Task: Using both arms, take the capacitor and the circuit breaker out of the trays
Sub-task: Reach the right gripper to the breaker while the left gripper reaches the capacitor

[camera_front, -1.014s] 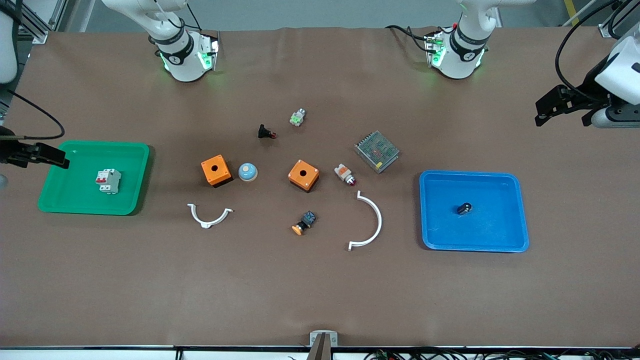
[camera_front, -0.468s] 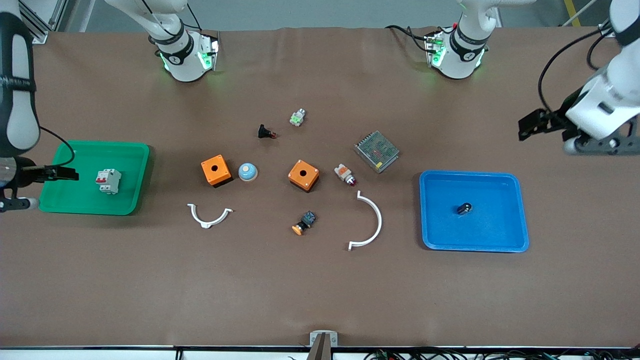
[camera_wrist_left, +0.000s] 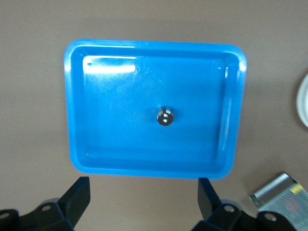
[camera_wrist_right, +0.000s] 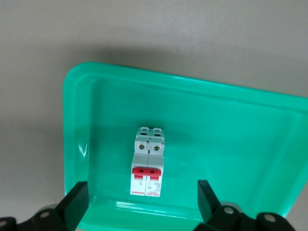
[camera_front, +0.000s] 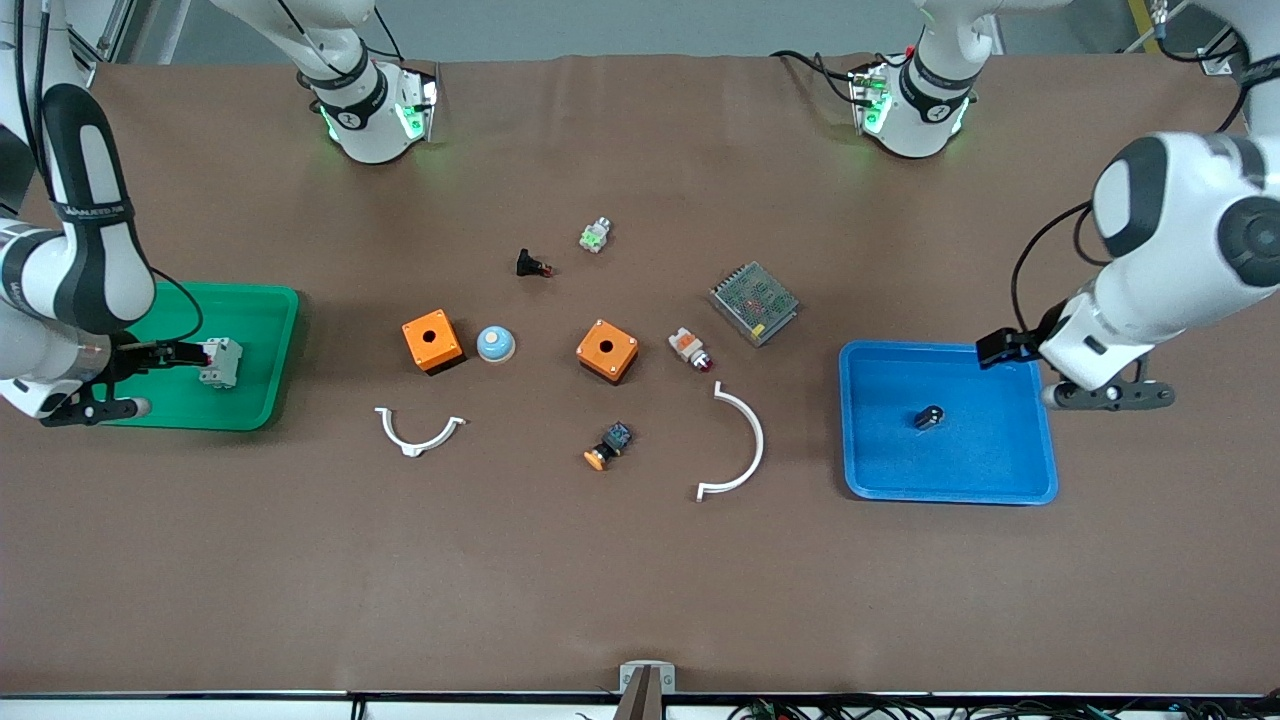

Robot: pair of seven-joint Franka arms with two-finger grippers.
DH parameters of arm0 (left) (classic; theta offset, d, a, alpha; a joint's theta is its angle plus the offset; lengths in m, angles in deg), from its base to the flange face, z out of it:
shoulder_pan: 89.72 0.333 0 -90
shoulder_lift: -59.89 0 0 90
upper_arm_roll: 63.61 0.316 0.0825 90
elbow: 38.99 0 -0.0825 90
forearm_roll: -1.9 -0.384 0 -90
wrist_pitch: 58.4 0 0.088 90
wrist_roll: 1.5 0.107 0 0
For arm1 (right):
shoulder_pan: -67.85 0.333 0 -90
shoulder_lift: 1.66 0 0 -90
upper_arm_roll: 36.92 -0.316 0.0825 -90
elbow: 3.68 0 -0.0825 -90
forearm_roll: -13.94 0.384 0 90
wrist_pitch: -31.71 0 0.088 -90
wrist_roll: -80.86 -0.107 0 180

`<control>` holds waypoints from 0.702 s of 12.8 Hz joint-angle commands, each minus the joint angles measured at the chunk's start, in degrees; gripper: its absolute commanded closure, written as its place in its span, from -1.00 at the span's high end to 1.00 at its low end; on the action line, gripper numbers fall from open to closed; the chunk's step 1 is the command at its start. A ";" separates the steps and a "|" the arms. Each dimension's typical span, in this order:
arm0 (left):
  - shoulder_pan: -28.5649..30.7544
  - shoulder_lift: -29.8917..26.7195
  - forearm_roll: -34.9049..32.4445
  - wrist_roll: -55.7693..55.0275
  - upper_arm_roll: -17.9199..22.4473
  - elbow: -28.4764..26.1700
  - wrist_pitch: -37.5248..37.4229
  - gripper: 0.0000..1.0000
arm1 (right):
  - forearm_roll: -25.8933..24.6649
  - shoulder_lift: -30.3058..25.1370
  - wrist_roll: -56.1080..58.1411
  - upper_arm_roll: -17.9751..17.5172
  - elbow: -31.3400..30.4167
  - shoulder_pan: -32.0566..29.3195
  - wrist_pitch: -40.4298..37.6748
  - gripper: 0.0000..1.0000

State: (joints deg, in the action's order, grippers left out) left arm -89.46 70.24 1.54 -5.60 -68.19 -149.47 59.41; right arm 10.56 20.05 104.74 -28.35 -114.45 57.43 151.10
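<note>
One white blocky breaker (camera_wrist_right: pixel 148 162) with red levers lies in the single glossy green tray (camera_front: pixel 262 305); one small black cylindrical capacitor (camera_wrist_left: pixel 165 116), silvery-ended, sits mid blue tray (camera_wrist_left: pixel 77 101). Two orange boxes (camera_front: pixel 432 340) and two white arcs (camera_front: pixel 737 441) rest on the table. The right pincer (camera_wrist_right: pixel 139 204) and left pincer (camera_wrist_left: pixel 142 202) hover apparently spread wide over their trays

We see the capacitor (camera_front: pixel 928 416), a tiny black cylinder with a pale silvery end face, lying near the middle of the blue tray (camera_front: pixel 870 470). The white breaker (camera_front: pixel 222 362), red levers showing, lies flat in the green tray (camera_front: pixel 262 330).
</note>
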 commanded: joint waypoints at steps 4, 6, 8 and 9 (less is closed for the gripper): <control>0.19 9.23 0.01 -0.21 -0.26 -5.01 15.14 0.60 | -0.57 1.31 2.04 -0.57 -2.08 -1.53 3.38 1.00; 0.36 11.96 0.01 -0.21 -0.34 -5.27 18.41 0.50 | -0.57 3.24 2.22 -0.57 -1.99 -2.05 5.32 1.00; -0.08 13.46 2.18 -0.47 -0.60 -4.84 19.91 0.45 | -0.57 3.34 2.22 -0.57 -1.99 -1.88 5.33 1.00; -0.43 14.16 2.81 -0.39 -0.61 -4.75 20.78 0.43 | -0.57 3.51 2.14 -0.57 -1.99 -1.88 5.33 1.00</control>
State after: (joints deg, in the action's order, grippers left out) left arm -89.54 84.00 2.63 -5.75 -68.40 -154.55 78.99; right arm 10.56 23.91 106.22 -28.27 -116.42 56.36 156.38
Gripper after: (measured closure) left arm 0.269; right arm 0.000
